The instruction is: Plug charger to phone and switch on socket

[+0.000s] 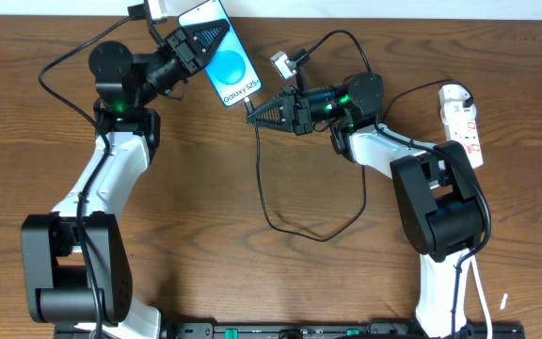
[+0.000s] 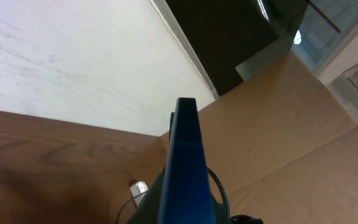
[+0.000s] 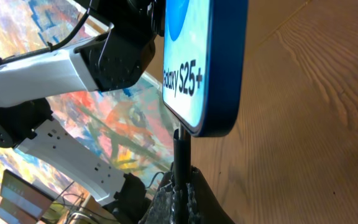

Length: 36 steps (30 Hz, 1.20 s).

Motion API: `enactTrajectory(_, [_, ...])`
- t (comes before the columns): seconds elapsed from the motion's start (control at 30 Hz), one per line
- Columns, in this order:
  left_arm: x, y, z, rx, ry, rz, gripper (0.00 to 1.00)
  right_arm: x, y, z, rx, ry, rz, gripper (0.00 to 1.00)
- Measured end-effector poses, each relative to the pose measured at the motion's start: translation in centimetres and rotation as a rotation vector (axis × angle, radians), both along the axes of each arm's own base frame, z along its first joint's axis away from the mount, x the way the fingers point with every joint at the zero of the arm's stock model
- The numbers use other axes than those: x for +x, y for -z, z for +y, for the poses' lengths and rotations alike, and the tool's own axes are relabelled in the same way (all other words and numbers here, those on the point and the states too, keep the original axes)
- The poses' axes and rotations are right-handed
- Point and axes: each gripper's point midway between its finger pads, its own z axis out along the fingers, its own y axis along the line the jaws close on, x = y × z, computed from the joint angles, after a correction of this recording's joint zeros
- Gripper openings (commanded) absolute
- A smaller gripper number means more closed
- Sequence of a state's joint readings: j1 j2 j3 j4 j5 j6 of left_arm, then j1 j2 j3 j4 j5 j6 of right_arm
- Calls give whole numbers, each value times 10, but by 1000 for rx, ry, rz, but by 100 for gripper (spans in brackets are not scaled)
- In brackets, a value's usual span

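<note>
The phone (image 1: 226, 61), blue screen lit with "Galaxy S25+", is lifted at the table's back centre, and my left gripper (image 1: 205, 40) is shut on its upper half. In the left wrist view the phone (image 2: 185, 168) shows edge-on between the jaws of the left gripper (image 2: 185, 214). My right gripper (image 1: 257, 113) is shut on the charger plug (image 1: 249, 106). In the right wrist view the plug (image 3: 180, 146) rises from the right gripper (image 3: 180, 186) and meets the phone's (image 3: 219, 62) lower edge. The white socket (image 1: 464, 122) lies at the far right, away from both grippers.
The charger's black cable (image 1: 280, 218) loops over the middle of the wooden table. A small white wrist camera is mounted behind the right gripper, and the left gripper's shows at the back edge. Both arm bases stand at the front.
</note>
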<state>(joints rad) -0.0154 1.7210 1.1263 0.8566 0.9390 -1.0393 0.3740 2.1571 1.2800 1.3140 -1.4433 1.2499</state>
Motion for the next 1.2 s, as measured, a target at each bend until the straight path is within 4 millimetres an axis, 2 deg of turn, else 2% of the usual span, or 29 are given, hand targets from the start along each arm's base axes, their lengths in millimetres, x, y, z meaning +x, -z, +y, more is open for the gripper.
enactTrajectory(1.2, [0,0,-4,-5,-3,3,7,-2,1,0,-4,-10,-2,1])
